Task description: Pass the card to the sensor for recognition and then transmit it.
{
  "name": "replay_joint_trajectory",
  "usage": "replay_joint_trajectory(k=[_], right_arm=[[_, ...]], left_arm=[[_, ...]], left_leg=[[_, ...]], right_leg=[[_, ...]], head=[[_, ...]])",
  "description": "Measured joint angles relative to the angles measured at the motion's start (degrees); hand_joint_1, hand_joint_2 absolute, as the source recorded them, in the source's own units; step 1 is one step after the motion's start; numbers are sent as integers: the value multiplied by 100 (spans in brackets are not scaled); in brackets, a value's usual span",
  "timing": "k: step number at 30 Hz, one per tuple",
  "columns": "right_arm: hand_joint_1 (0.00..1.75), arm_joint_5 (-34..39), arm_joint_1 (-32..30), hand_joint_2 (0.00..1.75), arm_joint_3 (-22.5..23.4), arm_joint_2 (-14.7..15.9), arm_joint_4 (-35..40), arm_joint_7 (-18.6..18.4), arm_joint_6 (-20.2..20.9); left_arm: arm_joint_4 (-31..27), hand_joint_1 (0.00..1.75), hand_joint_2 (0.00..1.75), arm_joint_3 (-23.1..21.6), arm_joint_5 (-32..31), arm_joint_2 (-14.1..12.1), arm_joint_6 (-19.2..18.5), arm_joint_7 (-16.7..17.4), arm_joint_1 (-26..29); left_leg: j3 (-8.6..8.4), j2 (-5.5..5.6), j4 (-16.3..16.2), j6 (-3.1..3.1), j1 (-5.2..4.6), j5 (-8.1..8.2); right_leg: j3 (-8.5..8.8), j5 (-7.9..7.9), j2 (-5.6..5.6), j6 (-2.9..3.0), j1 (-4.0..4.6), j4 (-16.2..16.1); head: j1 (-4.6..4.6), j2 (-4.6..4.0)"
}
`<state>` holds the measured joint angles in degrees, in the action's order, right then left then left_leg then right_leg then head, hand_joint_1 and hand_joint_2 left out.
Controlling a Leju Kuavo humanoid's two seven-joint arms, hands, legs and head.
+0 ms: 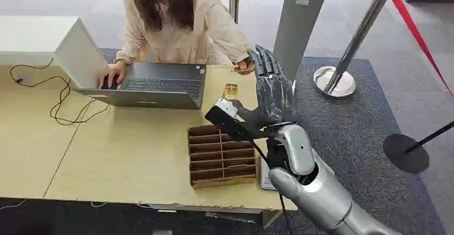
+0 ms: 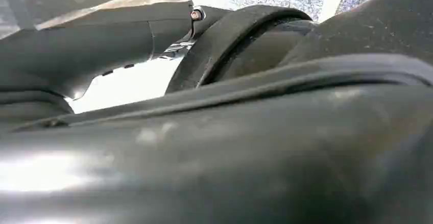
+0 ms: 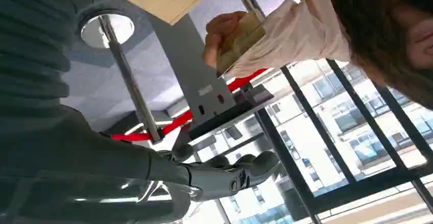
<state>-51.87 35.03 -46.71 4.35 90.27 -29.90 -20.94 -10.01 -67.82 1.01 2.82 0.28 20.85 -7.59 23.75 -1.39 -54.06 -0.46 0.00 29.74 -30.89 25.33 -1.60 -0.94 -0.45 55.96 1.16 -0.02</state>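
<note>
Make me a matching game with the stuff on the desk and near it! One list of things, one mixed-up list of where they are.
Things:
1. laptop
2. card
3. cardboard organizer
4. rope post

Places:
A. standing on the carpet beside the desk
B. in the person's hand
C. beside the person's other hand
D. on the desk's near edge, by the robot's right hand

Pairs: 1-C, 2-B, 3-D, 4-A

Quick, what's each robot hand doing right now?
Right hand: open, fingers raised, holding nothing; the person's hand holds the card.
Left hand: cannot be told.
</note>
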Motion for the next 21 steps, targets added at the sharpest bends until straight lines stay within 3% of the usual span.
replay_joint_trajectory(k=[21], right_arm=[[2, 42, 262, 175, -70, -678, -1506, 289, -280]], left_arm=[[0, 0, 0, -7, -59, -2, -164, 111, -38]], left_leg=[[0, 2, 0, -2, 0, -2]], right_leg=[[0, 0, 0, 0, 0, 1]], head=[[0, 0]])
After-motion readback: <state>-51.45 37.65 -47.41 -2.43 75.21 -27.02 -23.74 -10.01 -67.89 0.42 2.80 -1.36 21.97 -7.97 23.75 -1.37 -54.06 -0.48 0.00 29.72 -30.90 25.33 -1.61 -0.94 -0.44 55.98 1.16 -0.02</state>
